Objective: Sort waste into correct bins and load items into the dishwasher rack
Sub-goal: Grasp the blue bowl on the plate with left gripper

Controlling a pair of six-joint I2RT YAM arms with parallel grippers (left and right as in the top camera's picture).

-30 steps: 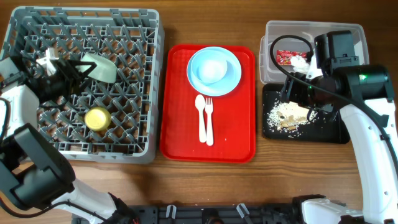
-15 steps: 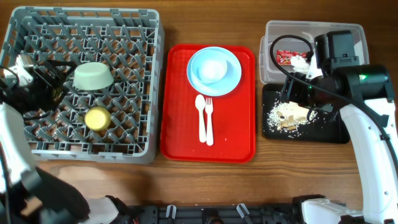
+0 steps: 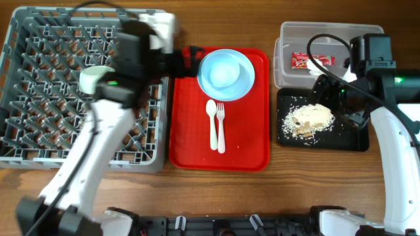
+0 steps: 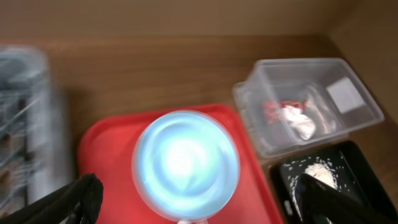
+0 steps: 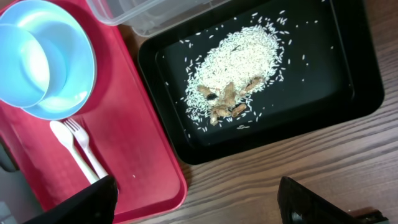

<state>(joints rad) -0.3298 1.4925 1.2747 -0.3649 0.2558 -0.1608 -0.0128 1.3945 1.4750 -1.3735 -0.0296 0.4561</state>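
Note:
A pale blue bowl (image 3: 225,71) sits in a wider pale blue dish on the red tray (image 3: 249,144), with a white spoon (image 3: 211,124) and fork (image 3: 220,124) below it. My left gripper (image 3: 190,62) is open and empty at the tray's left edge beside the bowl (image 4: 185,163). The pale green bowl (image 3: 92,78) lies in the grey rack (image 3: 39,85). The arm hides the yellow-green cup. The red-and-white wrapper (image 3: 312,59) lies in the clear tub (image 3: 328,33). Rice scraps (image 3: 308,118) lie in the black tray (image 3: 354,141). My right gripper (image 3: 328,92) is open above that tray (image 5: 354,74).
The rack fills the table's left side, the red tray the middle, and the tub and black tray the right. My left arm stretches across the rack's right half. Bare wood shows along the front edge (image 5: 280,162).
My left arm has swung from the rack's left side across to the red tray, leaving the green bowl in the rack. My right arm has shifted slightly to the right.

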